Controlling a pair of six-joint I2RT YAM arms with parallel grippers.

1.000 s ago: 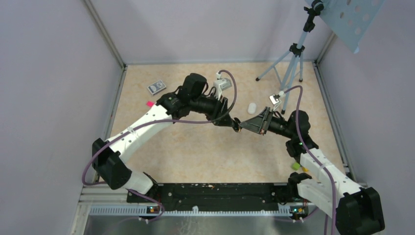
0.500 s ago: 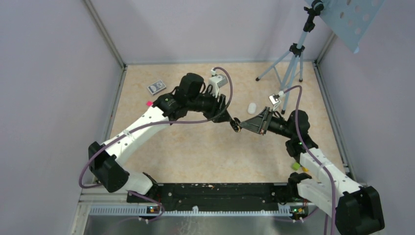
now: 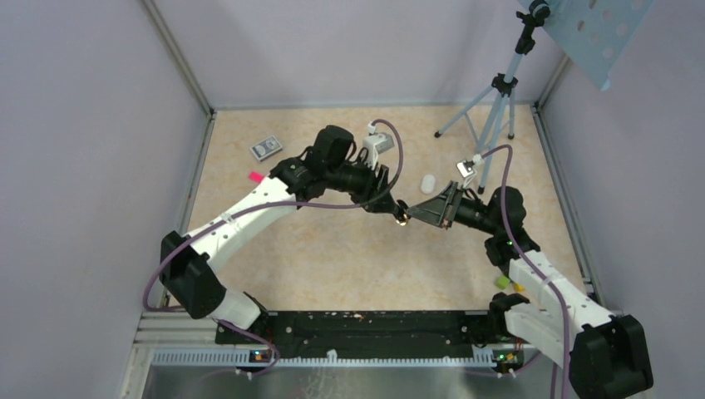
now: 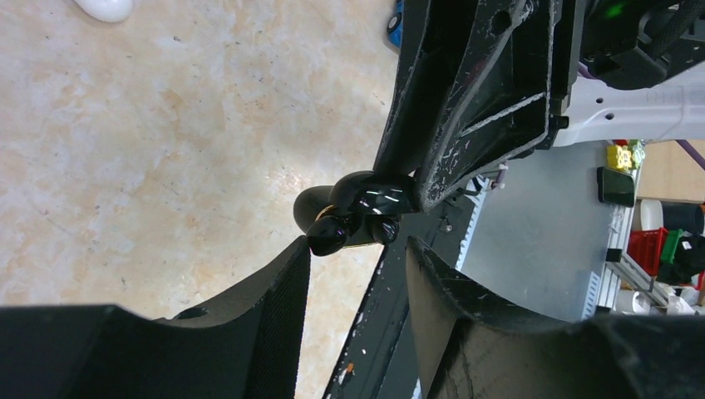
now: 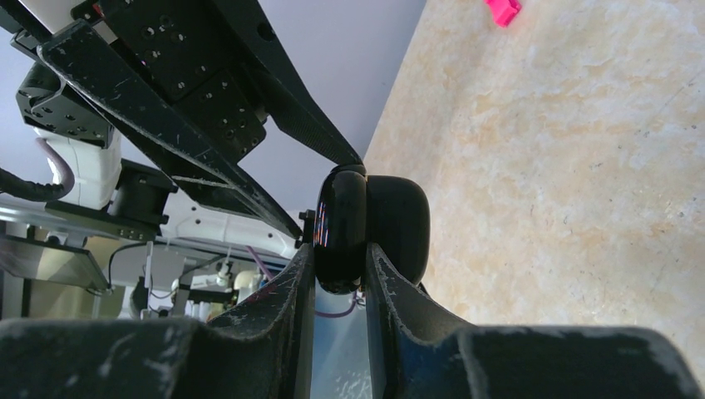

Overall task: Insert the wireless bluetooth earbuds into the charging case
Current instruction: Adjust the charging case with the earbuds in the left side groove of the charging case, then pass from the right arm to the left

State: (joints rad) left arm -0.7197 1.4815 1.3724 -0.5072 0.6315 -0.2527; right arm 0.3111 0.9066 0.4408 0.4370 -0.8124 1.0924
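Two-fingered pinch by right gripper [image 5: 339, 253] on glossy black charging case [image 5: 376, 218], held above mid-table [image 3: 332, 249]. Left gripper [image 4: 357, 248] parted, tips just beside case. Earbuds not discernible. White pill-shaped object [image 3: 427, 183] toward far edge; pink scrap [image 3: 253, 175] near left edge.

The left arm [image 3: 249, 202], shifted left half a second ago, has swung back right; its elbow [image 3: 332, 143] and wrist camera [image 3: 378, 140] regain their first positions. The left gripper [image 4: 356, 249] sits slightly nearer, at the charging case [image 4: 370, 204].
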